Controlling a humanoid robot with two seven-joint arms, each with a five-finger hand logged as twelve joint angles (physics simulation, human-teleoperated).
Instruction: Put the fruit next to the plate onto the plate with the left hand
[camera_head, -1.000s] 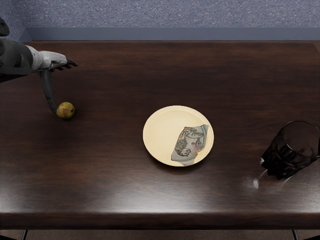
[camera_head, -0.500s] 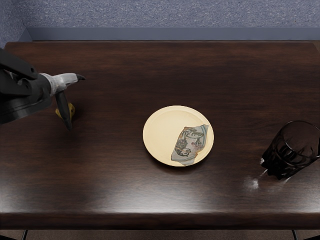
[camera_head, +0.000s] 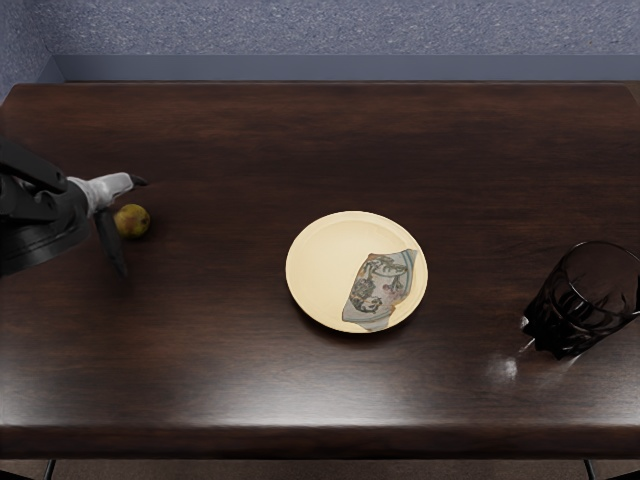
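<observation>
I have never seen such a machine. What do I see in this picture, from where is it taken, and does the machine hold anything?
This is a simulator's render, not a photograph. The view is from the robot's head, looking down at a slant on a dark wooden table. The dark arm at the picture's left edge is the robot's left arm, and it ends in an open grey five-finger left hand. The hand holds nothing: the small yellow-green fruit lies on the table close beside it. In the middle stands a round cream plate with a blue-grey patterned patch on it. At the right a dark transparent glass sits tilted. The right arm is out of view.
</observation>
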